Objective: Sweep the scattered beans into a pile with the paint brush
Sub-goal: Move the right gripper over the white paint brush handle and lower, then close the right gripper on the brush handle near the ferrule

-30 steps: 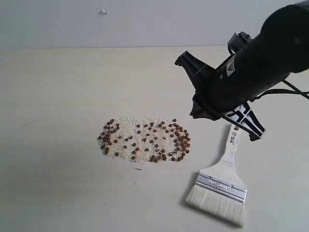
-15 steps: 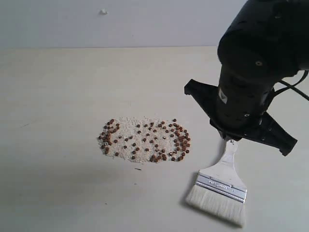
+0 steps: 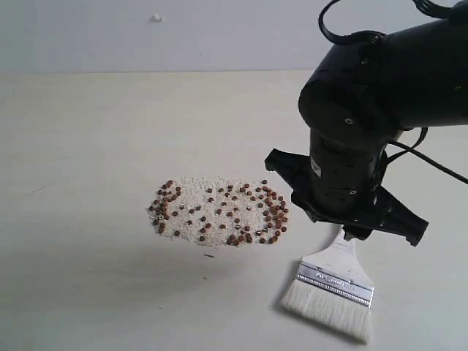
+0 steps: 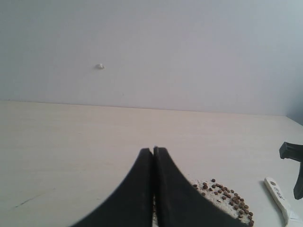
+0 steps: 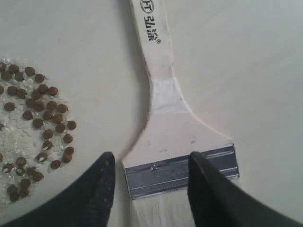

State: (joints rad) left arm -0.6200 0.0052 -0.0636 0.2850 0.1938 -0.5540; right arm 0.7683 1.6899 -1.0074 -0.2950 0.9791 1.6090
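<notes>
Paint brush (image 3: 335, 281): one, lying flat.
Beans (image 3: 219, 212): dozens, lying at its ten o'clock.
Right gripper (image 5: 151, 163): hovering, jaws apart (above ferrule (image 5: 165, 172)).
Left gripper (image 4: 153, 156): pressing together.

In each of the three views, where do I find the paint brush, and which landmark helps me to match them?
Exterior view: paint brush at the lower right of the picture, bristles toward the bottom edge.
Left wrist view: only the paint brush handle, in the lower right corner.
Right wrist view: paint brush fills the picture's centre.
Shared landmark: the beans, lying beside the brush.
</notes>
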